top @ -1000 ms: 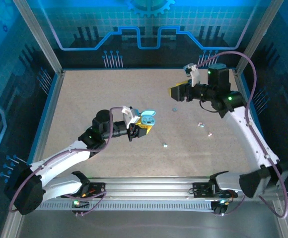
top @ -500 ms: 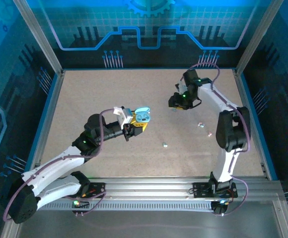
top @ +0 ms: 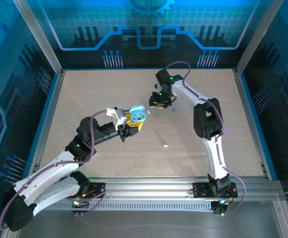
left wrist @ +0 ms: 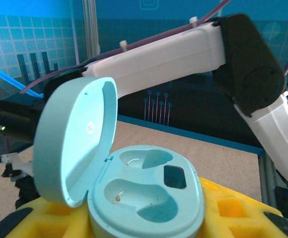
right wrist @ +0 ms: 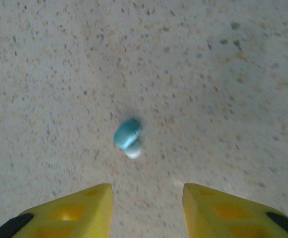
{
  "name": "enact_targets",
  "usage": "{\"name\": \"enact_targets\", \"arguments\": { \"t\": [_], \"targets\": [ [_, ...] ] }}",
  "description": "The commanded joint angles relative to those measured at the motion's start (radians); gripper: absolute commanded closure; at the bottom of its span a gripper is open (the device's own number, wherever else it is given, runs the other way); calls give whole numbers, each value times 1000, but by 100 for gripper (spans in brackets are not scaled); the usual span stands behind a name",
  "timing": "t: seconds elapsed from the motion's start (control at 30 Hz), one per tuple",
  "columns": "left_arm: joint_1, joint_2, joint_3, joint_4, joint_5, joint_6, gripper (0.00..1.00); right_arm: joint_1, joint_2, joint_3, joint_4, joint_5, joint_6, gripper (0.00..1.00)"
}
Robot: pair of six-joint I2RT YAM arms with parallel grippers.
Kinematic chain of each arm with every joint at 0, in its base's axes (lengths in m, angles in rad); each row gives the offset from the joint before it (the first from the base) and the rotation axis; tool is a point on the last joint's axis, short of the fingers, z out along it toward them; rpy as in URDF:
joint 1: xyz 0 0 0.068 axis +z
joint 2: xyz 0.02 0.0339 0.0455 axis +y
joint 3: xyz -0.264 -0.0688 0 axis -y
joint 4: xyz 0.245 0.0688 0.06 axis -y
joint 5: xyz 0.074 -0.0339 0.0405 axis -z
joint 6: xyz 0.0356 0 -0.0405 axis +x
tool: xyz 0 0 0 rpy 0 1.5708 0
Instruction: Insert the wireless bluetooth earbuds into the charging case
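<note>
Earbud (right wrist: pixel 128 138) lies loose on the table (right wrist: pixel 223 74), just ahead of the right gripper (right wrist: pixel 146 203). Its jaws stand apart with nothing between them, and the arm is stretched far out with the wrist pointing down. This looks like the pick-up step: next it must drop and close squarely on that tiny piece. The left gripper (top: pixel 134 121), reaching to mid-table, is clamped on the case (left wrist: pixel 149 198), which has its lid up and both sockets empty.

txt: none legible | charging case (left wrist: pixel 145 194): no brand/label readable | nums: none
</note>
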Motion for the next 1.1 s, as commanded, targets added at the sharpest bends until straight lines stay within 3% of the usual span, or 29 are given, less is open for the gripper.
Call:
{"name": "enact_targets", "arguments": {
  "t": [0.0, 0.33, 0.63, 0.7, 1.07],
  "targets": [
    [1, -35, 7, -25, -15, 14, 68, 32, 74, 93, -67, 55, 50, 57],
    [0, -70, -6, -38, -13, 16, 67, 84, 250, 343, -196, 164, 39, 58],
    [0, -97, -18, -41, -16, 14, 67, 107, 299, 396, -227, 216, 14, 66],
    [1, -100, -20, -41, -16, 14, 67, 110, 308, 404, -233, 216, 5, 71],
    [0, -104, -18, -48, -26, 10, 67, 123, 267, 368, -278, 176, -92, 78]
  ]
}}
